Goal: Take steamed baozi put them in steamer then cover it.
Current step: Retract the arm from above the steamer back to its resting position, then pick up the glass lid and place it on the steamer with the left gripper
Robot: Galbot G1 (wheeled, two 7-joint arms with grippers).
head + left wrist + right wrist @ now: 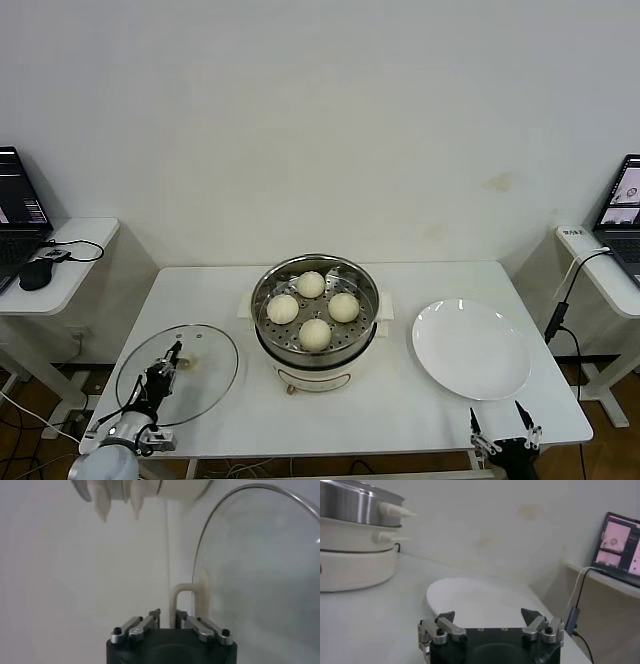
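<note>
Several steamed baozi (315, 333) lie on the perforated tray inside the steamer (365, 285), a shiny steel pot on a white base at the table's middle. The cover (205, 365), a clear glass lid, lies flat on the table to the steamer's left. My left gripper (172, 357) sits over its centre. In the left wrist view that gripper (168, 614) is shut on one leg of the cream handle (181, 592), with the glass of the cover (260, 555) beside it. My right gripper (502, 418) waits open at the table's front right edge, with nothing between its fingers (529, 612).
An empty white plate (470, 348) lies to the right of the steamer, just beyond the right gripper. Side tables with laptops (20, 205) (622, 205) and cables flank the white table. The steamer's side handle (395, 511) juts toward the plate.
</note>
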